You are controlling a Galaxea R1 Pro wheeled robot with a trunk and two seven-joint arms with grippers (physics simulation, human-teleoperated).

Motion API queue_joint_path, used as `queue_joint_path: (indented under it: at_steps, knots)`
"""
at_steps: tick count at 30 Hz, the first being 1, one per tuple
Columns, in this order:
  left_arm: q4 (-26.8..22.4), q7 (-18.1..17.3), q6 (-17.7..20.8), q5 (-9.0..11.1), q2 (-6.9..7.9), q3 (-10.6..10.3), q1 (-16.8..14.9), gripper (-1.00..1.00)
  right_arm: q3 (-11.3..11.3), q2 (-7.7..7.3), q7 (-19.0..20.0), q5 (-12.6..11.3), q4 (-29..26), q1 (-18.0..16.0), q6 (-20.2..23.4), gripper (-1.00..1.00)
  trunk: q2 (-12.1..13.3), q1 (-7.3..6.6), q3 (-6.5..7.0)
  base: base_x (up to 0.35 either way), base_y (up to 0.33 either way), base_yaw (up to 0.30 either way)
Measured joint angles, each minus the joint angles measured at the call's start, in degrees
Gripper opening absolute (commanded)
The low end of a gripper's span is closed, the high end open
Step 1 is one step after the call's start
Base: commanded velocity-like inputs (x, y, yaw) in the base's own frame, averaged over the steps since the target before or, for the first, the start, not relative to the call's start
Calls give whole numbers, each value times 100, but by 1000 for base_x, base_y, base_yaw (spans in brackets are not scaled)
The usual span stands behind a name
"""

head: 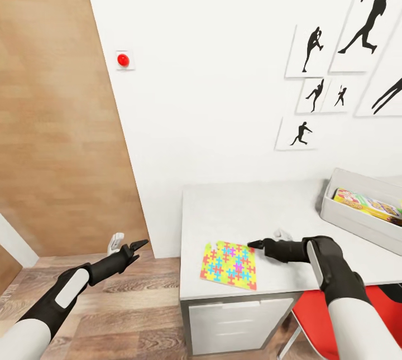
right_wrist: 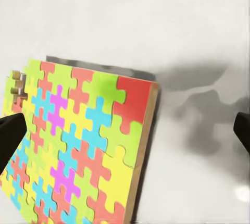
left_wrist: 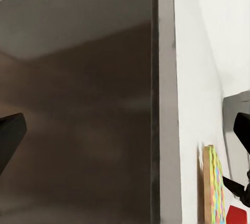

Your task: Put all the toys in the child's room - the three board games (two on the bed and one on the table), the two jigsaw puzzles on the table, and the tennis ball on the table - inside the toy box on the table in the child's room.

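Note:
A multicoloured jigsaw puzzle [head: 229, 265] lies flat near the front left corner of the pale table [head: 251, 209]. My right gripper [head: 255, 245] hovers just above the puzzle's far right corner. The right wrist view has the puzzle [right_wrist: 78, 146] below that gripper [right_wrist: 125, 130], which is open and empty, its fingertips [right_wrist: 10, 136] set wide apart. The light grey toy box [head: 352, 223] stands at the table's right end with a yellow-green board game [head: 365, 204] inside. My left gripper [head: 137, 246] is open and empty, off the table's left side over the floor. In the left wrist view the puzzle [left_wrist: 214, 187] appears edge-on.
A wooden door [head: 56, 125] fills the left wall, with a red button [head: 123, 60] beside it. Black sports-silhouette pictures [head: 335, 70] hang above the table. Grey drawers [head: 234, 324] sit under the table, and a red chair [head: 312, 315] is tucked in below my right arm.

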Motion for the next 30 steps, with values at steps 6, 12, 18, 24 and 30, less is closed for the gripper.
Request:
queue_joint_path:
  at_steps: [6, 12, 18, 24, 30]
  knots:
    - [-2, 1, 1, -8, -5, 1, 1, 100, 12, 14, -2, 21, -145, 85, -1, 100, 0, 0, 0, 0, 0, 86]
    - [-3, 8, -6, -8, -15, -5, 2, 100, 19, 22, -1, 20, -143, 99, -1, 100, 0, 0, 7, 0, 0, 264]
    - [-1, 9, -6, -8, -18, -8, 1, 100, 31, 46, 2, -37, -264, 201, 1, 100, -1, 0, 9, 0, 0, 118]
    - [-4, 24, -7, -7, -22, -7, 3, 100, 41, 62, 9, -22, -303, 227, 4, 100, -1, -1, 10, 0, 0, 173]
    - [-4, 27, -11, -10, -23, -10, 3, 100, 43, 64, 16, -33, -299, 228, 4, 100, -1, -1, 10, 0, 0, 281]
